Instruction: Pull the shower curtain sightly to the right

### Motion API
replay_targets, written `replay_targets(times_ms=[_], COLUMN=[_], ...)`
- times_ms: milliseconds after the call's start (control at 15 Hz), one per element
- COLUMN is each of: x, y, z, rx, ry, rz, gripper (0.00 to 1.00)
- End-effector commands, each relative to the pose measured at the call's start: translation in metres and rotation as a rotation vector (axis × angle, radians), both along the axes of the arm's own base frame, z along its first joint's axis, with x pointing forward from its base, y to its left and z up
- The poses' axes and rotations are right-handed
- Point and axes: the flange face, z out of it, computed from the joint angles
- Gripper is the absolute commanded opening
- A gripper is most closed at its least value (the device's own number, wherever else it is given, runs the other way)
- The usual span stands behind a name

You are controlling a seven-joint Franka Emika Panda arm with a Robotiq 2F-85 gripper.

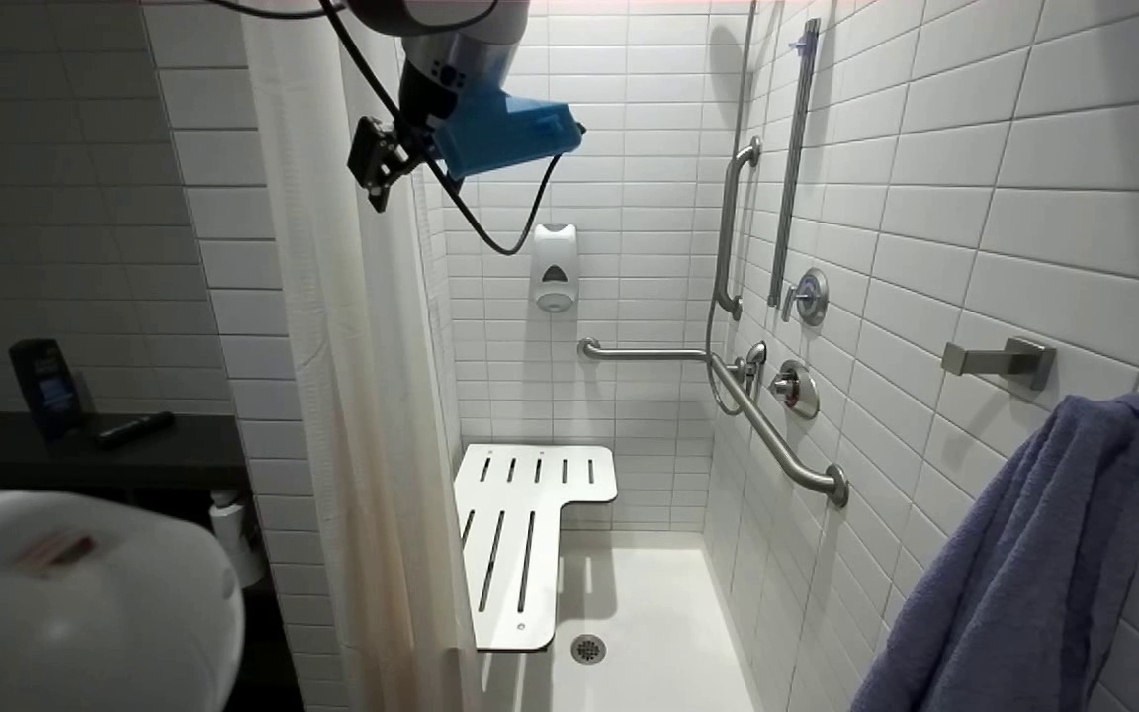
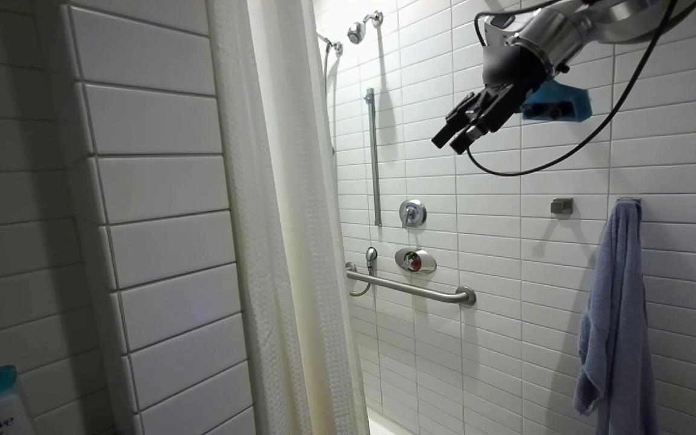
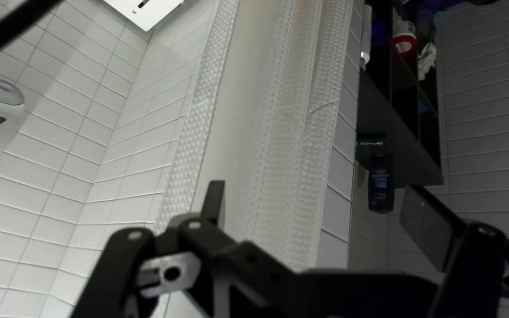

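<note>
The shower curtain (image 1: 372, 356) is a tall off-white sheet with soft vertical folds. It hangs bunched against the end of a tiled wall in both exterior views, here also (image 2: 290, 199). My gripper (image 1: 372, 180) is high up, in front of the curtain's upper part in that exterior view. In an exterior view my gripper (image 2: 449, 144) is to the right of the curtain, with a gap between them. In the wrist view the curtain (image 3: 276, 132) lies beyond my gripper (image 3: 320, 212), whose fingers are wide apart with nothing between them. The curtain's top is out of view.
A white slatted seat (image 1: 520, 534) is behind the curtain. Grab bars (image 1: 777, 435) and a blue-grey towel (image 1: 1034, 564) are on the right wall. A soap dispenser (image 1: 555, 267) is on the back wall. A dark shelf (image 1: 85, 445) and white sink (image 1: 85, 603) stand left. A cable (image 2: 541, 172) loops below the arm.
</note>
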Motion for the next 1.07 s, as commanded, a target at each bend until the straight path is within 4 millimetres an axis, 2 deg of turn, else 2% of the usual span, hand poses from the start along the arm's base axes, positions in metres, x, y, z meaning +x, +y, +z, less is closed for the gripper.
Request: replay_targets(times_ms=[0, 267, 1000], x=[0.0002, -0.0008, -0.0024], y=[-0.0002, -0.0020, -0.0034], z=[0.0005, 0.0006, -0.0029], rx=[0.000, -0.006, -0.014], ry=[0.001, -0.011, -0.168], rz=[0.001, 0.005, 0.252], gripper=[1.00, 1.00, 1.00])
